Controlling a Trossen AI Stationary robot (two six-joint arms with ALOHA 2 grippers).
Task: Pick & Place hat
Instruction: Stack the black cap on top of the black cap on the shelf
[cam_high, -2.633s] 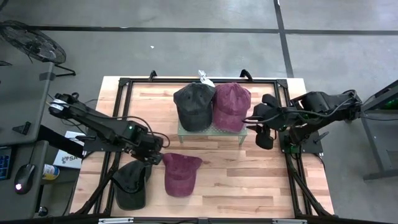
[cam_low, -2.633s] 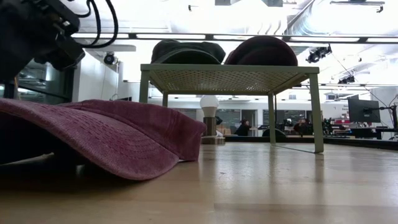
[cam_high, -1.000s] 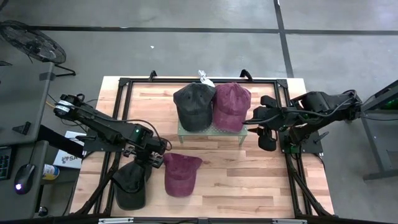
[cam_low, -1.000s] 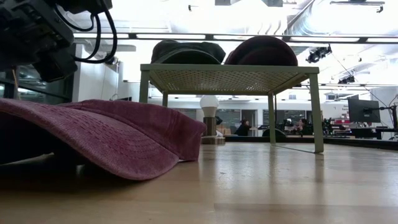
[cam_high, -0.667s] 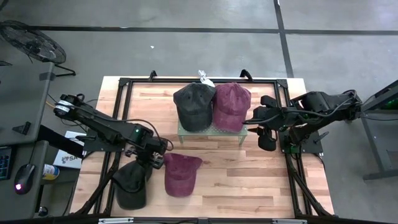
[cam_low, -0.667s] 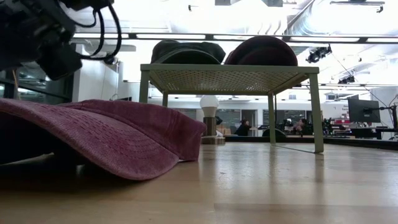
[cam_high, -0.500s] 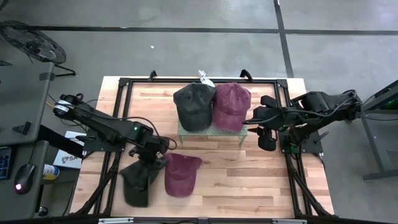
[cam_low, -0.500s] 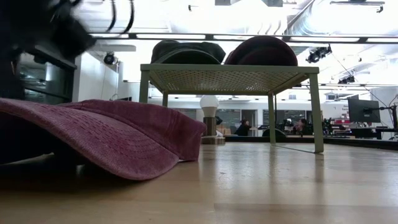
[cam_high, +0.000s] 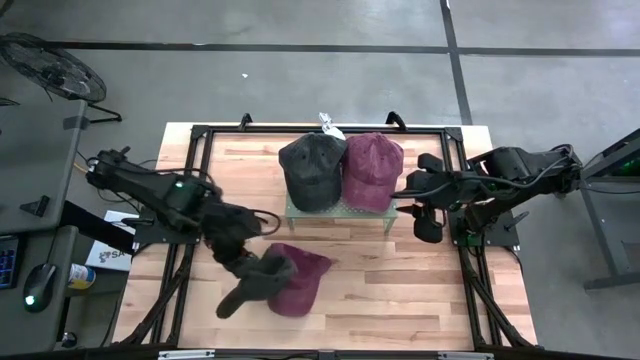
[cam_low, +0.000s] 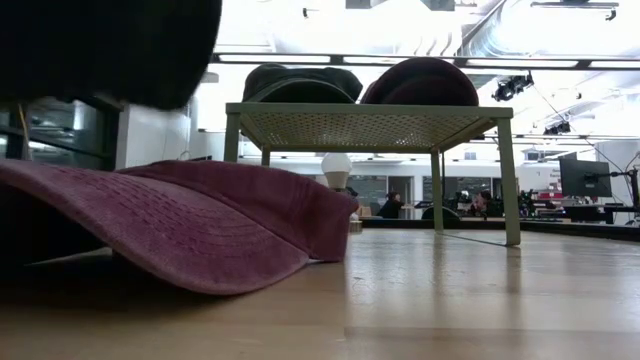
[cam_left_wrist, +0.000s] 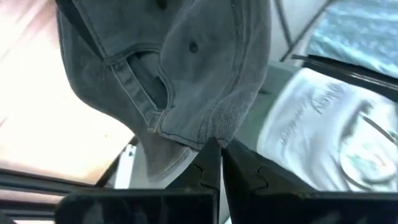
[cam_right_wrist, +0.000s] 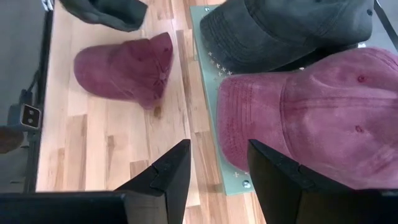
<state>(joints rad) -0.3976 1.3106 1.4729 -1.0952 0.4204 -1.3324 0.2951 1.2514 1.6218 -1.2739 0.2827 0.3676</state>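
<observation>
So the left hand is clenched on the edge of a dark hat, and that hat hangs off it up in the air, above the near-left part of the bench. It partly overlaps a maroon hat lying flat on the wood right beside it. Further back there's a small green rack with two more hats on top, a dark one and a maroon one, side by side and touching. The right hand waits released just off the rack's right end, holding nothing.
</observation>
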